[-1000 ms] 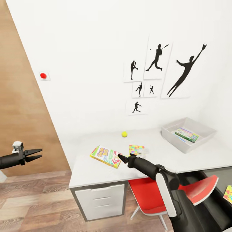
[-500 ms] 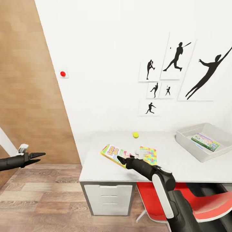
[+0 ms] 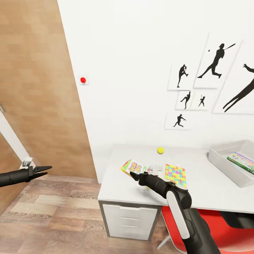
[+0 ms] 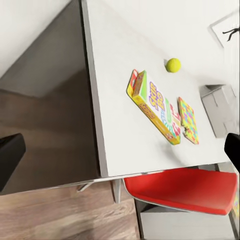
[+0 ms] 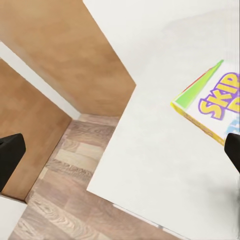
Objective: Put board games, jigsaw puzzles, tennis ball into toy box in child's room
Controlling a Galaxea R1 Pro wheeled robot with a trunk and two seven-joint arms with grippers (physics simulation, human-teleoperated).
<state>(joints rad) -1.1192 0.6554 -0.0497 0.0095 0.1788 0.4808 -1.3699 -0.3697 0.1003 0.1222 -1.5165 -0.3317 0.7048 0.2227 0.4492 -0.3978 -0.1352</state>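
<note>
Since a second ago the whole head view has swung left, so the wall, pictures and table sit further right in frame now; that's the camera, not the stuff moving. The right arm has stayed stretched over the table the whole time.

Head view: the right gripper point(image 3: 133, 175) reaches over the near left part of the table point(image 3: 120, 187), its tip right at the near edge of the yellow and green board game point(image 3: 133, 167). Can't tell from here how far apart its fingers are or whether they touch the box. Just right of the game lies a jigsaw puzzle point(image 3: 175, 175), flat on the top. The tennis ball point(image 3: 160, 150) sits further back, near the wall. The toy box point(image 3: 229, 165) is at the far right end with another board game point(image 3: 242, 162) inside. The left gripper point(image 3: 43, 170) hangs out over the wood floor point(image 3: 53, 215), well left of the table, fingers spread wide and holding nothing. A red chair point(image 3: 211, 225) is tucked under the table.

Left wrist view: board game, puzzle and ball all lie on the pale top, chair seat below. Dark fingertips sit at opposite edges.

Right wrist view: the game's corner reads "SKIP", lying near the table's edge, dark fingertips point(image 5: 11, 155) spread wide with nothing between them.
</note>
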